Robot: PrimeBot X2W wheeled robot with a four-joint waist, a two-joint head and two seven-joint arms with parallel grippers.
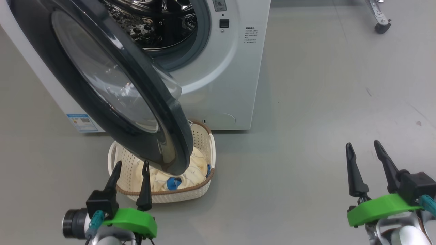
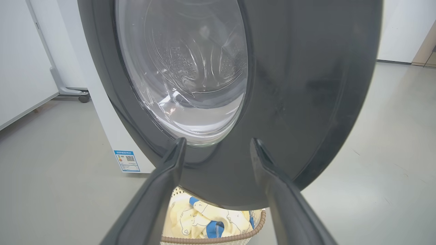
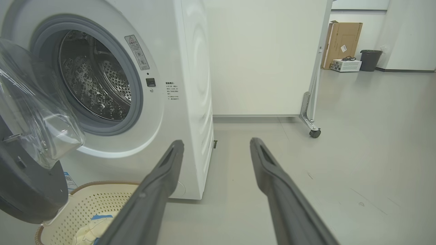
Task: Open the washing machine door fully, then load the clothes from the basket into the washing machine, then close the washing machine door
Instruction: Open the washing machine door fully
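The washing machine [image 1: 221,78] stands at the back with its door [image 1: 112,85] swung partly open over the basket [image 1: 163,195]. Its steel drum [image 3: 95,85] shows behind the door. The black-rimmed door [image 2: 289,102] hangs close in front of my left gripper [image 2: 218,146]. Cream-yellow clothes [image 1: 194,168] with blue patches lie in the basket, partly hidden by the door's lower edge; the clothes [image 2: 204,221] also show under the rim. My left gripper [image 1: 131,166] is open at the basket's near left rim, holding nothing. My right gripper [image 1: 364,146] is open over bare floor, far right.
A caster leg [image 1: 381,23] of a white panel stands at the back right. Farther off are a cardboard box [image 3: 342,42] and a dark bin [image 3: 370,59]. A white wall and a wheeled base [image 2: 73,92] lie left of the machine. Grey floor spreads to the right.
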